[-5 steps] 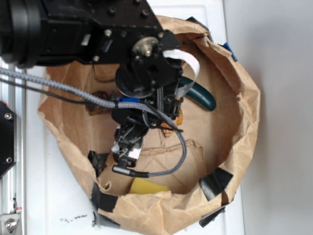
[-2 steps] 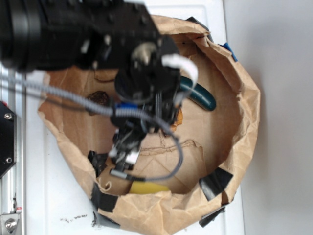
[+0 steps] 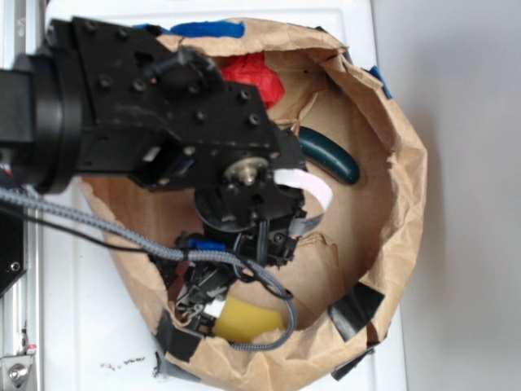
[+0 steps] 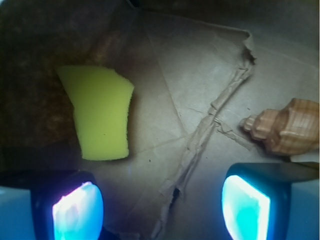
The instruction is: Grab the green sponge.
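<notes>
Sponge (image 4: 101, 112): yellow foam block lying flat on the paper floor of the bag (image 3: 391, 204), near its lower rim.
Gripper (image 4: 162, 205): jaws spread wide and empty, over the bag floor, the sponge just beyond the left pad (image 4: 77, 212).
Shell (image 4: 285, 125): past the right pad.
Done: approach nearly lined up.
Left: centre over the sponge, descend, clench.

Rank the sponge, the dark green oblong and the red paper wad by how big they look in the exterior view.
1. Red wad, though the arm hides part of it.
2. Green oblong and sponge look about alike; each is partly hidden, so I won't rank them.
</notes>
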`<action>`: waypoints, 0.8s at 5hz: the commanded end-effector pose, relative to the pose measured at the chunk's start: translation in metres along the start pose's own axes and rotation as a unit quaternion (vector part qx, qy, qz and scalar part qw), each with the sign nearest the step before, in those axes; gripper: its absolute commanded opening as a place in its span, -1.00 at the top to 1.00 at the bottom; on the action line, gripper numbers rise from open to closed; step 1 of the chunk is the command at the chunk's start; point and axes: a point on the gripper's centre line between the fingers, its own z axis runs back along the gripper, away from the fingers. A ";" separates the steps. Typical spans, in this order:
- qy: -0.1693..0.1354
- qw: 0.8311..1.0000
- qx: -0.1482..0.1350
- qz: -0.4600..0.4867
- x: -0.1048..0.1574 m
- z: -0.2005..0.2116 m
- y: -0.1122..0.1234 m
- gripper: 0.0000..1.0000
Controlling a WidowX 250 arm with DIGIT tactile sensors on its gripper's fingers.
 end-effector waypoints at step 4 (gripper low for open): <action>-0.061 0.994 -0.036 -0.085 0.035 -0.013 -0.028 -1.00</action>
